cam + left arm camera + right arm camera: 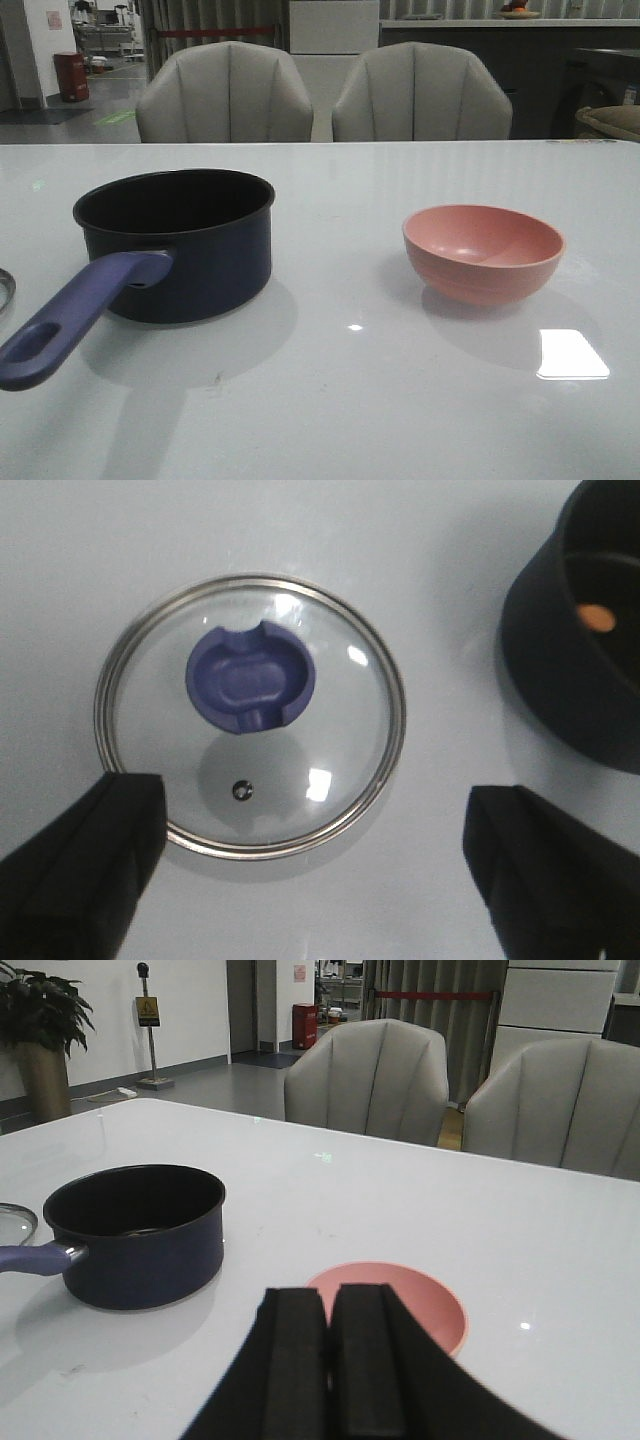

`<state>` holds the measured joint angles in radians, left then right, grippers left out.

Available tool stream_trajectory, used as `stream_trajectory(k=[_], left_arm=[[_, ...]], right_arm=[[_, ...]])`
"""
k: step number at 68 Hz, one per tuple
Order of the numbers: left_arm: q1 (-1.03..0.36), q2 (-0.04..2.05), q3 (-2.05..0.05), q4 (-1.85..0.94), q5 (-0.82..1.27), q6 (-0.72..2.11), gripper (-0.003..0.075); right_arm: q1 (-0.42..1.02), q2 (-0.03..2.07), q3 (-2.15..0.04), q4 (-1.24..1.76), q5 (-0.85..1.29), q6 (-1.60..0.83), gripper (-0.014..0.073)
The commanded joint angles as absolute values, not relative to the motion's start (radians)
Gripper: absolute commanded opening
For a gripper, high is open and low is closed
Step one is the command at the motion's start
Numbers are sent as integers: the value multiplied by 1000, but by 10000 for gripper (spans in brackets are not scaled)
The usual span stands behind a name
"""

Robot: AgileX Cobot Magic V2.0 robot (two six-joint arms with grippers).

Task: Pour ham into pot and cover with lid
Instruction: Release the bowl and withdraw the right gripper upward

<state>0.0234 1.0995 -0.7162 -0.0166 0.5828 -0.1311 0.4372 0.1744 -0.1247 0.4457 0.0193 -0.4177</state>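
The dark navy pot (pixel 180 240) stands at the left of the table, its purple-blue handle (pixel 70 320) pointing toward me. In the left wrist view one pale orange bit of ham (pixel 598 617) lies inside the pot (pixel 575 670). The glass lid (pixel 250 715) with its purple-blue knob (pixel 250 680) lies flat on the table beside the pot. My left gripper (pixel 315 810) hangs open above the lid's near rim, holding nothing. My right gripper (pixel 328 1305) is shut and empty, hovering just in front of the pink bowl (pixel 420 1300).
The pink bowl (pixel 483 250) sits at the table's right and looks empty. Only a sliver of the lid (pixel 3 290) shows at the front view's left edge. Two grey chairs (pixel 320 95) stand behind the white table (pixel 340 400).
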Motion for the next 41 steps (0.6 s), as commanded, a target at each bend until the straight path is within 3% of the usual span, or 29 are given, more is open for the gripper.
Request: stream_trajectory(k=[1, 41], left_arm=[[58, 1187, -796, -22, 600, -144, 640], [99, 1594, -1133, -10, 846, -119, 638]], right_arm=[[437, 182, -151, 450, -55, -421, 148], [437, 182, -151, 450, -55, -421, 148]])
